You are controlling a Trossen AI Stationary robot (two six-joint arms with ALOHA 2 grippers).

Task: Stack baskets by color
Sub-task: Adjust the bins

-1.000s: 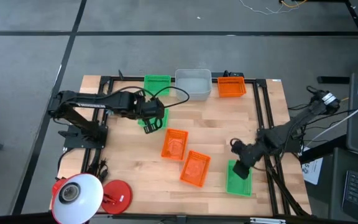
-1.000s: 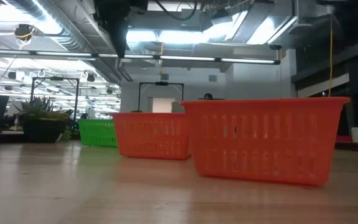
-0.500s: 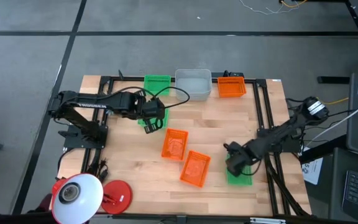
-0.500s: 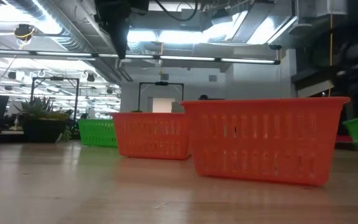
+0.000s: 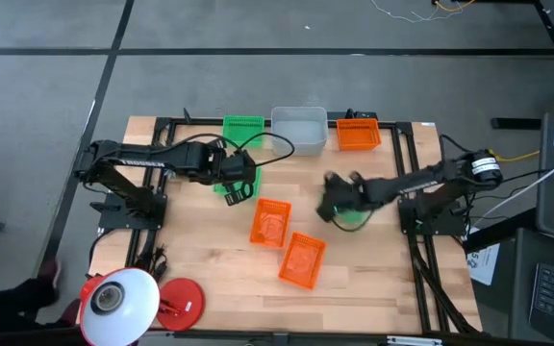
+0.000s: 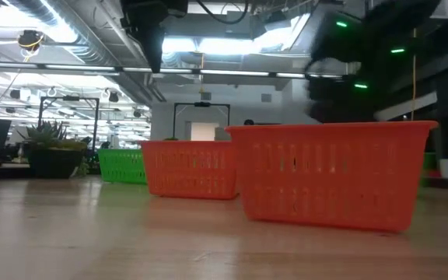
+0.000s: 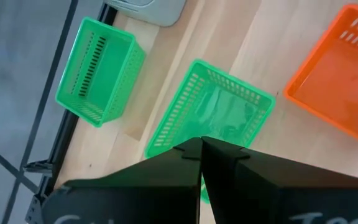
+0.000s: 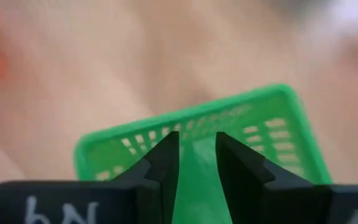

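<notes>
One bright green plastic basket [image 5: 352, 217], clamped in your right gripper [image 5: 339, 207], has swung from the table's [image 5: 200, 269] front right part toward centre; left gripper [image 5: 231, 197] waits clenched.

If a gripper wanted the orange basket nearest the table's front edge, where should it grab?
Probably one long rim wall of that orange basket, coming straight down from above. It sits upright and open-topped, so one finger can go inside and one outside the thin gridded wall. Its neighbour crowds one corner.
</notes>
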